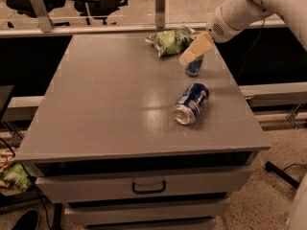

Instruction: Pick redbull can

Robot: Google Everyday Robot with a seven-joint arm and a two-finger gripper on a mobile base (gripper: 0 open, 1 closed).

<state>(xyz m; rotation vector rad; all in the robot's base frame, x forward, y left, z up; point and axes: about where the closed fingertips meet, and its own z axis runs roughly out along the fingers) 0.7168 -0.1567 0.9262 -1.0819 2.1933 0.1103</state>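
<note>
The redbull can [194,67] stands upright near the table's far right side; only its blue lower part shows. My gripper [195,49] hangs in front of and over the can's top, hiding the upper half. Whether it touches the can cannot be told. The white arm [240,8] reaches in from the upper right.
A wider dark blue soda can [191,103] lies on its side in front of the redbull can. A green chip bag [170,40] lies at the far edge. The grey table [105,95] has drawers below. A railing and office chairs stand behind it.
</note>
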